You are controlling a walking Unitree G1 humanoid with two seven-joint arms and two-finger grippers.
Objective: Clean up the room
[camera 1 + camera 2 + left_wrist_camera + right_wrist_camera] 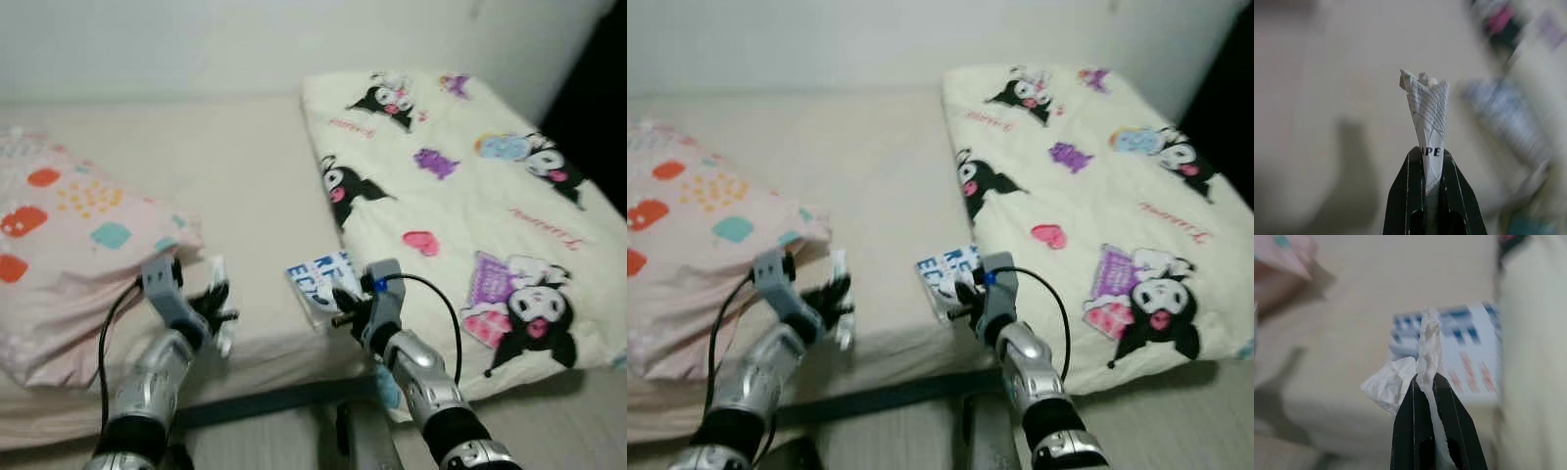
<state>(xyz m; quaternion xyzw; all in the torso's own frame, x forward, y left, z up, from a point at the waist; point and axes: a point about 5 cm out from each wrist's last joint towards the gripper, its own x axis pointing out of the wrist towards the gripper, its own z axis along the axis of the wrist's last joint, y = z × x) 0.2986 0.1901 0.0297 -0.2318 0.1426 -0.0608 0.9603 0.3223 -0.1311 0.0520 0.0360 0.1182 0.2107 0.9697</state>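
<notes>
My left gripper [221,315] hovers over the front edge of the beige mattress [235,176], shut on a crumpled white scrap of lined paper [1427,103] with printed letters; the scrap sticks out past the fingertips [1415,161]. My right gripper [343,307] is shut on a crumpled white tissue [1426,345], just in front of a blue and white printed packet [318,277] that lies flat on the mattress near its edge.
A pink pillow [69,235] with coloured patches lies at the left. A cream blanket [460,196] with cartoon figures covers the right side of the bed. The dark bed frame [284,397] runs below the mattress edge. A pale wall stands behind.
</notes>
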